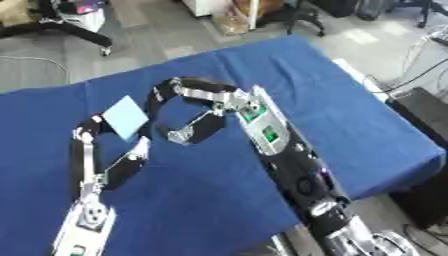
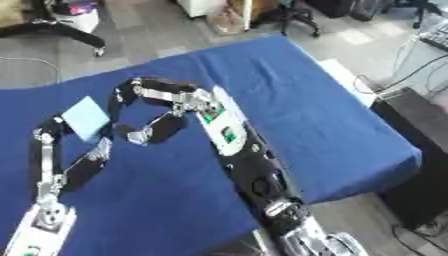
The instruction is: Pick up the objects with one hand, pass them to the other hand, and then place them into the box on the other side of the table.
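In the left eye view we see our left hand (image 1: 109, 152) reaching up from the lower left over the blue tablecloth (image 1: 350, 115), its fingers and thumb pinching a pale blue flat square (image 1: 126, 117) that stands tilted above the cloth. Our right hand (image 1: 188, 112) arches in from the right, fingers curved wide, one ending just beside the square's upper edge and the thumb below near its lower corner. We judge this to be the handover: the square sits between both hands, and the right does not look closed on it.

In the right eye view the same square (image 2: 86, 118) is caught at its lower edge by the left hand (image 2: 70, 155), while the right hand (image 2: 149, 112) brackets it from the right with a gap showing. No box appears on the tablecloth in either view.

Next, we think, the right hand must move away while the left keeps the square.
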Tool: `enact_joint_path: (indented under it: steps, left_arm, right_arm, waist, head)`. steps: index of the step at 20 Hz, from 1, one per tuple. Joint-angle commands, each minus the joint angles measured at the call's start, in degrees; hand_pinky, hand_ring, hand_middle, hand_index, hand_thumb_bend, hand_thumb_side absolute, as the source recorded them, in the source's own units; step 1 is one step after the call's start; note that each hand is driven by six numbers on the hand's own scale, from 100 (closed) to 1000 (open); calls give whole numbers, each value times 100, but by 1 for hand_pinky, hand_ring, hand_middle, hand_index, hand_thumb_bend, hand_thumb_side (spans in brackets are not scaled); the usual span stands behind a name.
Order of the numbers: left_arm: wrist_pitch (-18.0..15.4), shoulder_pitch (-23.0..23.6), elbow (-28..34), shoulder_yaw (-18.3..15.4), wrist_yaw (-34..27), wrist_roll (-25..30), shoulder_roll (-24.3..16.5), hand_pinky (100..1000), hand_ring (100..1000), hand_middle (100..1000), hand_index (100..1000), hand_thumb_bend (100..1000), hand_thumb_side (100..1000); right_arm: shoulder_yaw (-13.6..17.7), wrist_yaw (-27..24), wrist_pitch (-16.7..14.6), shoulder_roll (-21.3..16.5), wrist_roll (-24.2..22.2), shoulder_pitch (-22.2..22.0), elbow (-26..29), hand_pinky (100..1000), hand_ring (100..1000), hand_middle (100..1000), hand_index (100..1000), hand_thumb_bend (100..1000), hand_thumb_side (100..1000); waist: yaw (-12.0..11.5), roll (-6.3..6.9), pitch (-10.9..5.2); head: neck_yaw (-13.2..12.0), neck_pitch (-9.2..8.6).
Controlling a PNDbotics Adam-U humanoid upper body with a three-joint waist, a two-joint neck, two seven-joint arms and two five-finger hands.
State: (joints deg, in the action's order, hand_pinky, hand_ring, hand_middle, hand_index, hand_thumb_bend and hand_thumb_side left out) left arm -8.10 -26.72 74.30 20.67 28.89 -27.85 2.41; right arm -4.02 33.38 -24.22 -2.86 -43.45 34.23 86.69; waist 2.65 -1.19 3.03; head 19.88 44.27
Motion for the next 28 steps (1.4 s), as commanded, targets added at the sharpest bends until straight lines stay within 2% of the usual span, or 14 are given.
enact_joint_path:
  steps: [1, 4, 7, 11, 15, 16, 17, 18, 20, 21, 22, 23, 25, 28]
  left_arm:
    - [-2, -76, 104, -23, 75, -20, -25, 691, 510, 477, 551, 100, 323]
    - [15, -68, 89, -35, 78, -42, -36, 691, 510, 477, 551, 100, 324]
    - [25, -53, 157, -96, 57, -106, -69, 668, 459, 416, 509, 100, 279]
    - [117, -33, 377, -325, -84, -351, -174, 618, 363, 303, 437, 100, 226]
    - [332, -12, 763, -634, -319, -684, -482, 588, 311, 240, 394, 100, 218]
    - [395, -1, 878, -709, -374, -742, -598, 589, 312, 239, 394, 100, 218]
    - [470, 10, 1015, -800, -422, -790, -744, 589, 311, 238, 394, 100, 217]
    - [561, 16, 1151, -893, -463, -817, -907, 589, 311, 238, 395, 100, 214]
    - [746, 20, 1374, -1011, -531, -786, -1154, 592, 313, 239, 398, 100, 209]
    - [871, 3, 1501, -1106, -538, -703, -1432, 591, 311, 236, 398, 100, 206]
    - [1008, -11, 1657, -1200, -541, -578, -1708, 591, 312, 236, 400, 100, 203]
    - [1146, -18, 1816, -1288, -553, -455, -1955, 591, 314, 238, 402, 100, 201]
    - [1409, -5, 2102, -1462, -568, -247, -2465, 596, 322, 246, 412, 100, 197]
    - [1758, 105, 2385, -1730, -475, 33, -3303, 602, 328, 250, 419, 100, 194]
  right_arm:
    - [11, 195, -190, -102, -121, 122, 368, 845, 843, 773, 869, 174, 469]
    - [61, 226, -216, -165, -22, 158, 640, 851, 848, 783, 885, 201, 462]
    - [228, 110, -115, -244, 236, 142, 1062, 853, 849, 784, 891, 198, 407]
    - [565, -152, 260, -383, 633, 1, 1766, 854, 846, 778, 884, 194, 359]
    - [940, -359, 782, -569, 950, -236, 2390, 847, 843, 769, 877, 171, 341]
    - [1008, -364, 892, -593, 983, -301, 2463, 844, 841, 764, 872, 151, 349]
    - [1064, -354, 985, -616, 998, -372, 2499, 843, 840, 763, 871, 144, 353]
    - [1102, -329, 1052, -640, 989, -447, 2506, 843, 840, 762, 869, 136, 357]
    - [1138, -286, 1115, -659, 953, -547, 2501, 840, 840, 759, 864, 107, 373]
    - [1156, -246, 1139, -670, 901, -649, 2452, 839, 840, 758, 864, 100, 384]
    - [1177, -198, 1147, -672, 849, -735, 2406, 838, 839, 756, 862, 100, 393]
    - [1195, -155, 1149, -666, 807, -802, 2365, 838, 839, 755, 861, 100, 396]
    - [1232, -70, 1151, -665, 744, -924, 2282, 838, 839, 754, 857, 100, 408]
    - [1262, 24, 1125, -650, 642, -1087, 2150, 836, 839, 752, 855, 100, 425]
  waist:
    - [1, -73, -185]
    - [-4, -70, -191]
    - [0, -63, -193]
    - [21, -39, -189]
    - [40, 41, -186]
    - [42, 71, -187]
    - [40, 108, -190]
    - [34, 153, -194]
    - [21, 218, -198]
    - [0, 287, -200]
    - [-16, 342, -202]
    - [-26, 383, -202]
    - [-40, 456, -209]
    - [-56, 560, -220]
  head:
    - [13, -15]
    - [-3, -15]
    - [-43, -15]
    - [-117, -15]
    - [-217, -15]
    - [-361, -15]
    - [-645, -15]
    - [-1050, -15]
    - [-1603, -15]
    - [-2082, -15]
    - [-2409, -15]
    - [-2639, -15]
    - [-2938, -15]
    - [-3271, -15]
